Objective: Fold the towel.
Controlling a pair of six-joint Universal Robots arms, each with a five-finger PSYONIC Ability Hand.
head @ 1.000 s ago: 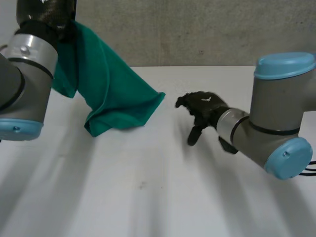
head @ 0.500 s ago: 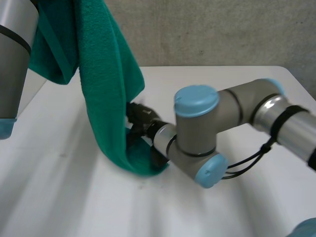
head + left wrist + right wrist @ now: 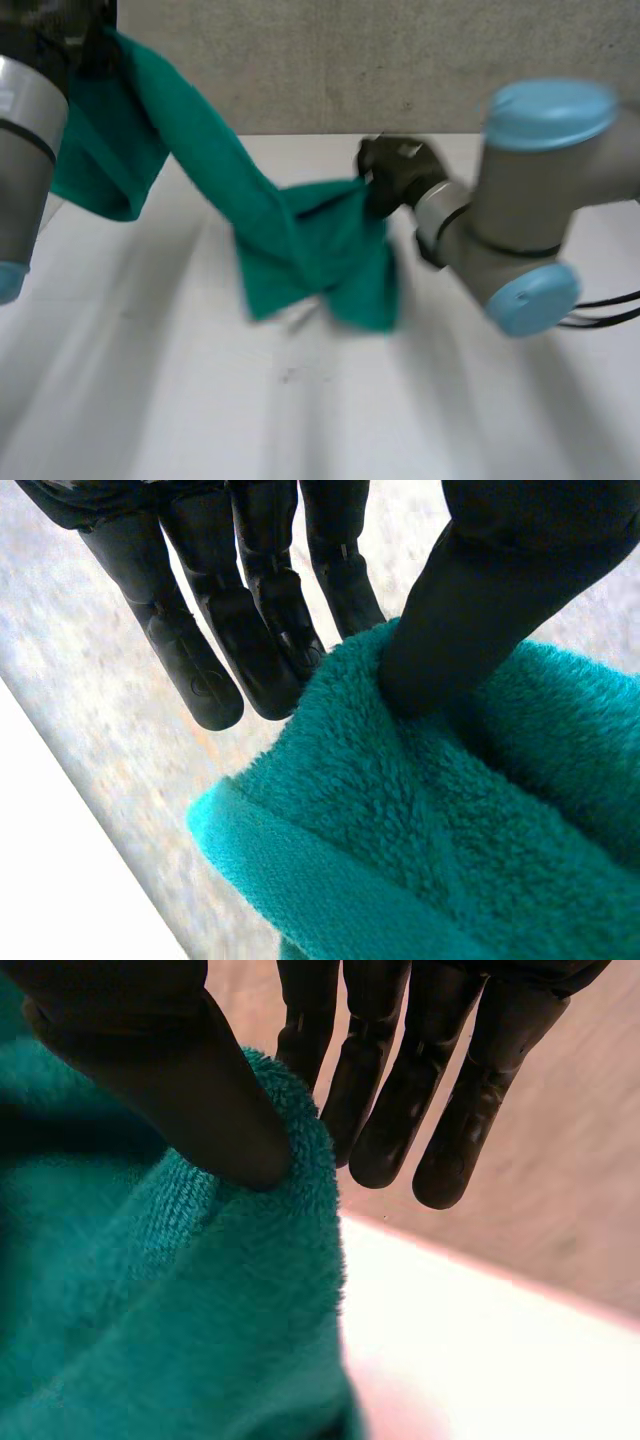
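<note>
Our left hand point(image 3: 250, 610), raised high, pinches one edge of the towel point(image 3: 300, 240) between thumb and fingers, so the green cloth slopes down in the air above the white table point(image 3: 200, 400). Our right hand point(image 3: 395, 175) pinches another edge lower down, probably to stretch the towel open before we lay it flat for folding.

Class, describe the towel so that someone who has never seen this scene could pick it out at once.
Start at the white table between the two grey arms. Over it hangs a teal-green fluffy terry towel, stretched from the left robot hand to the right robot hand, each pinching an edge. Nothing else there is soft or green.
</note>
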